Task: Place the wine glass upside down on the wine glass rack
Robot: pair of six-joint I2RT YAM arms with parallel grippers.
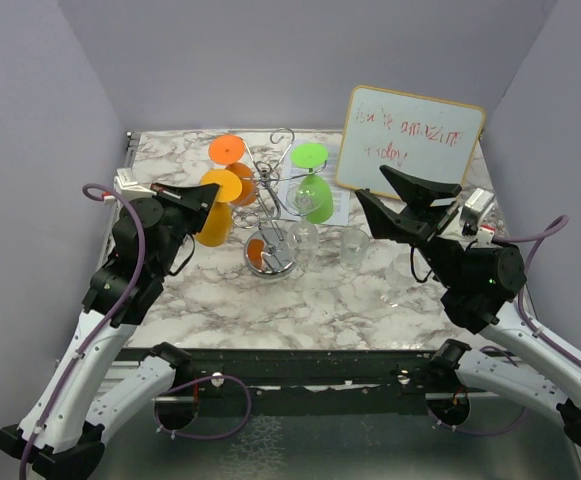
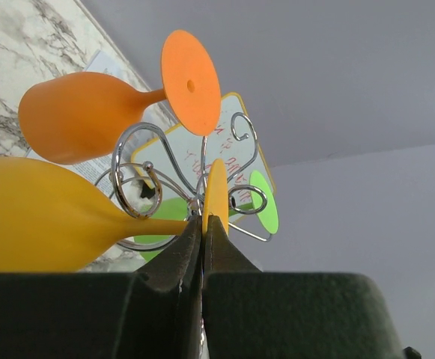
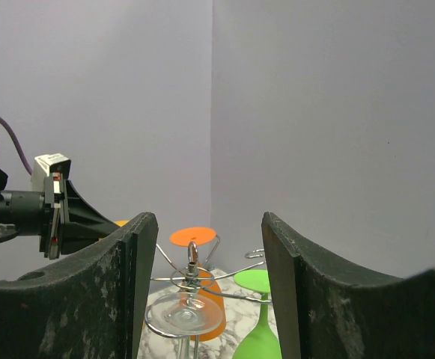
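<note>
On the marble table (image 1: 370, 300) the wine glass rack (image 1: 270, 190) stands mid-scene with an orange glass (image 1: 228, 150) and a green glass (image 1: 317, 200) hung bowl-down. The yellow wine glass (image 1: 214, 222) is held inverted just left of the loop arms, not yet seated. The left claw (image 1: 208, 196) is clenched on the glass's foot disc, and the right claw (image 1: 374, 190) hangs released and empty on the right. Step judged: the hanging itself; next, the stem must slide into a free loop so the foot rests on the wire, then release.
</note>
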